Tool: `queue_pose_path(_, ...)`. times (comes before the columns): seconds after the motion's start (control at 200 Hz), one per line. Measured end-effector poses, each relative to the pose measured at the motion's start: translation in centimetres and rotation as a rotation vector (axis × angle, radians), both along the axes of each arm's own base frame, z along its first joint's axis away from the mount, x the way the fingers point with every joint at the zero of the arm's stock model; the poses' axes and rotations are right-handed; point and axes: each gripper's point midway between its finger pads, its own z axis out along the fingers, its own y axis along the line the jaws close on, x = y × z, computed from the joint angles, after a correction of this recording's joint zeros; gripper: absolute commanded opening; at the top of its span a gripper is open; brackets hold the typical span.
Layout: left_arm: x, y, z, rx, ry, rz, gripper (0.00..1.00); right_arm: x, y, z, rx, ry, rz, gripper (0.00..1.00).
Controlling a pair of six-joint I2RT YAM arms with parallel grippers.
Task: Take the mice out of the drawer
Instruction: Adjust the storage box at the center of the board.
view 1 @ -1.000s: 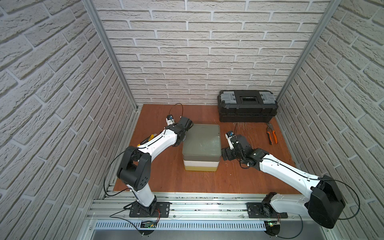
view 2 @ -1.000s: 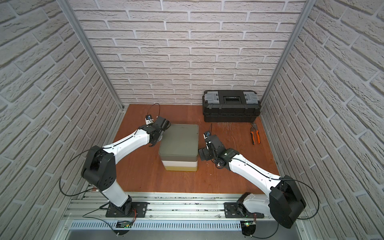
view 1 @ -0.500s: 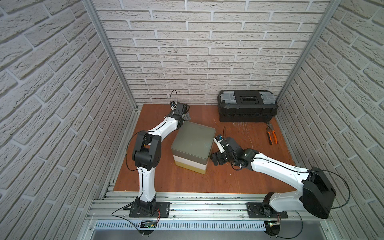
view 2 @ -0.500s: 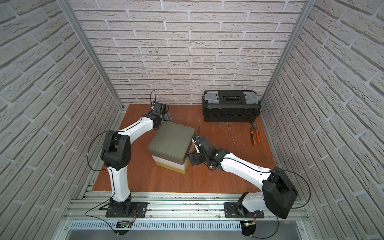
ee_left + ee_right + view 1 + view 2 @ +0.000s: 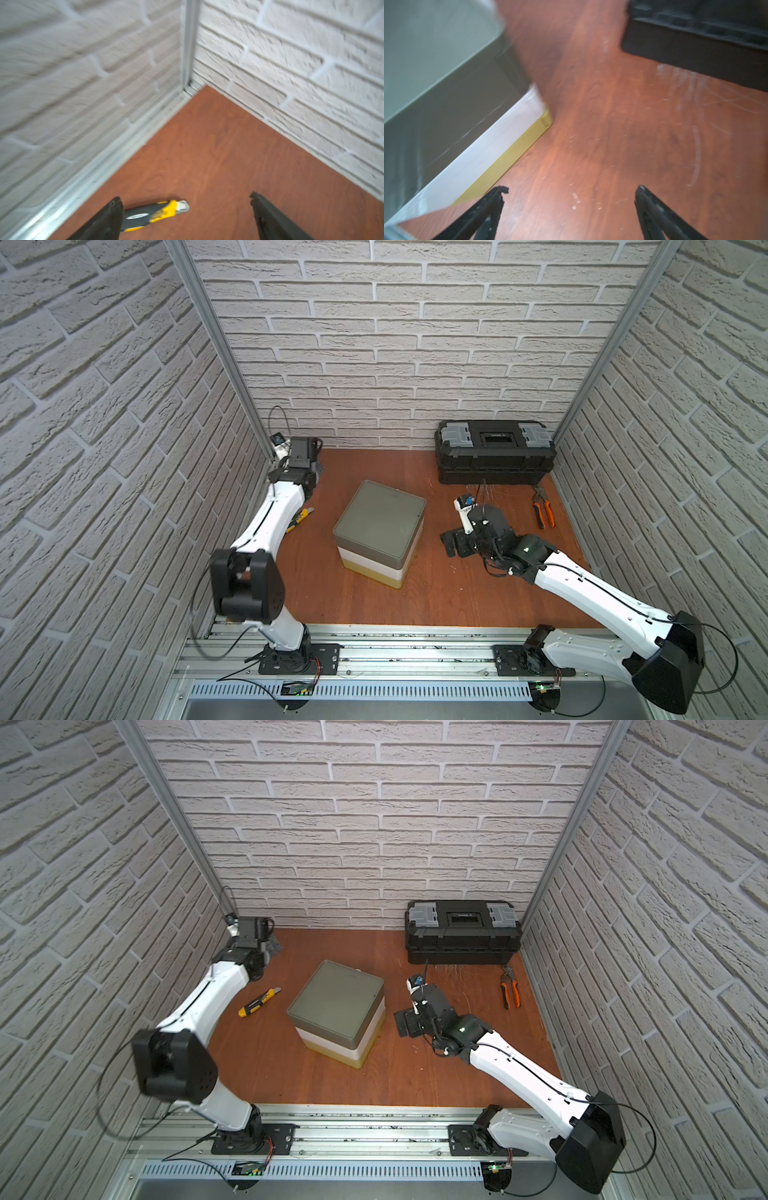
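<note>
The drawer unit [image 5: 380, 526] has been turned askew. The left gripper [image 5: 185, 197] and right gripper [image 5: 571, 188] are held spread, empty, above a brick-walled wooden table [image 5: 436, 597].

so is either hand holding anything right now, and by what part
Nothing is held. The left hand is open near the utility knife, the right hand open beside the drawer unit, both empty.
</note>
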Motion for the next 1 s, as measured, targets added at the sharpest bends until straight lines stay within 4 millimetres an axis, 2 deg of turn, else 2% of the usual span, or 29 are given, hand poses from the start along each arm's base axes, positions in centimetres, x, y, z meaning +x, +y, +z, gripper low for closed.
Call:
queue_pose_path(0.08, -5.5, -0.3, 2.8, 0.005, -0.065, 0.04, 0.98, 2.0, -1.3, 1.3, -0.004, -0.021, -0.044, 1.0)
queue_pose_path(0.12, -7.9, -0.7, 2.9, 0.003, -0.073, 0.05, 0.98, 3.1, -1.3, 2.2, -0.005, -0.034, -0.045, 1.0)
queue_pose_path(0.22, -12.7, -1.8, 0.5, 0.004, -0.008, 0.054, 0.98, 6.4, 0.1, 4.7, 0.012, -0.071, -0.003, 1.0)
queue_pose_path(0.305, -15.4, -2.7, -2.0, 0.025, 0.089, 0.029, 0.98, 9.2, 1.9, 6.2, 0.049, -0.075, 0.05, 0.99)
queue_pose_path(0.385, -16.9, -4.1, -3.6, 0.049, 0.179, -0.029, 0.98, 11.2, 3.6, 6.5, 0.086, -0.061, 0.105, 0.99)
queue_pose_path(0.495, -18.8, -6.0, -3.9, 0.061, 0.259, -0.117, 0.98, 12.5, 5.4, 5.2, 0.11, -0.019, 0.172, 0.99)
queue_pose_path(0.66, -21.0, -7.6, -4.4, 0.019, 0.358, -0.208, 0.98, 13.3, 7.9, 3.2, 0.152, 0.047, 0.268, 0.98)
queue_pose_path(0.825, -22.6, -9.4, -7.1, -0.001, 0.476, -0.279, 0.98, 14.7, 10.4, 3.4, 0.216, 0.071, 0.343, 0.97)
queue_pose_path(1.0, -22.6, -10.8, -9.7, 0.004, 0.555, -0.31, 0.98, 14.0, 11.1, 2.9, 0.246, 0.115, 0.382, 0.96)
